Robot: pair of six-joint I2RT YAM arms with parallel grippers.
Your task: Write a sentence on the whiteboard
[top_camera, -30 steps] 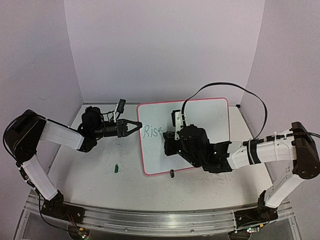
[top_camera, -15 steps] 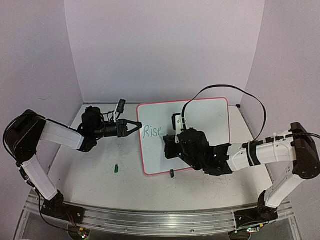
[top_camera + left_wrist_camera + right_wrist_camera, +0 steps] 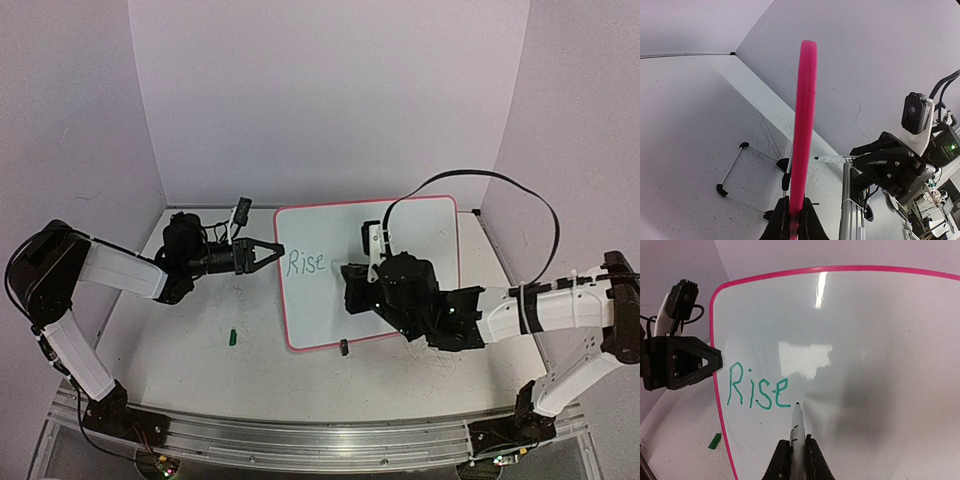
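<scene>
Nearest, a small green cap (image 3: 232, 337) lies on the worktop (image 3: 170, 352) left of the middle. Just beyond it the right gripper (image 3: 796, 444) is closed tight on a marker (image 3: 795, 421), whose tip stands just right of the green word "Rise" (image 3: 757, 390). Further back, the whiteboard (image 3: 420, 230) takes the right half toward the back edge, and the left gripper (image 3: 270, 249) is clamped on its pink left rim.

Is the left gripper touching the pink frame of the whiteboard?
Touching. In the left wrist view, the left gripper is shut on the pink edge of the whiteboard, with no gap at either finger.
</scene>
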